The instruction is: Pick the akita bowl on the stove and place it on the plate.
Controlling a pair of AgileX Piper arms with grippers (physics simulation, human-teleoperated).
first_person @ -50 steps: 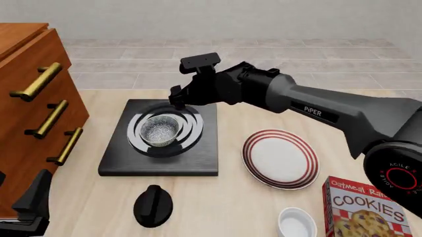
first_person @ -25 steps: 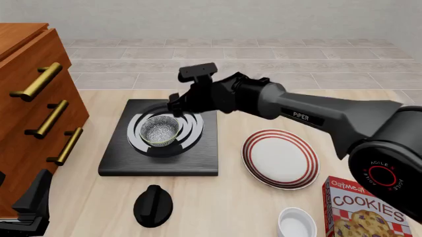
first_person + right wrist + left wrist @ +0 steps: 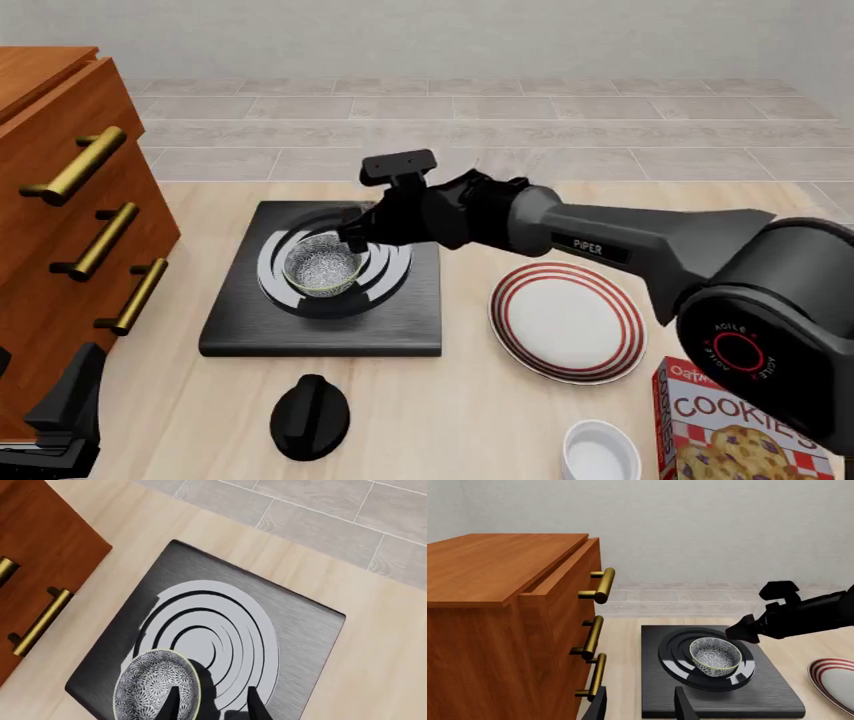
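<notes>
The akita bowl sits centre-left on the stove; the right gripper hangs just above its far-right rim, fingers parted narrowly, one over the rim; the right wrist view shows this straddle; the plate waits lower right; left gripper idle, open.

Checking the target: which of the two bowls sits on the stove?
The small speckled grey-white akita bowl, on the black square stove by the right hand. The plain white bowl stands on the table.
</notes>
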